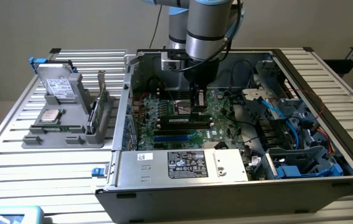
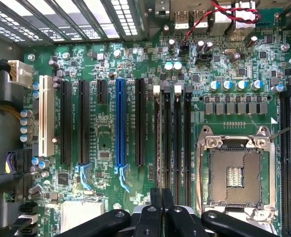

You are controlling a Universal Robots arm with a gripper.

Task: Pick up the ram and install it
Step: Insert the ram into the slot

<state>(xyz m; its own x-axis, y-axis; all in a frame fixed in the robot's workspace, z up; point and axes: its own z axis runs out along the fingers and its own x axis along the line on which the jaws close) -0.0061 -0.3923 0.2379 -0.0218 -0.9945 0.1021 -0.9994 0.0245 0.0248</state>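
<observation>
Slim ram (image 1: 180, 120), dark chips and a pale label, standing on edge in a black slot of the motherboard (image 1: 164, 109), claw (image 1: 198, 108) just above it, fingers (image 2: 156, 205) together, contact with stick hidden.

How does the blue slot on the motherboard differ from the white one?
The blue slot is longer and lies between black slots; the white slot is slightly shorter, by the board's edge. Both are empty and parallel.
</observation>
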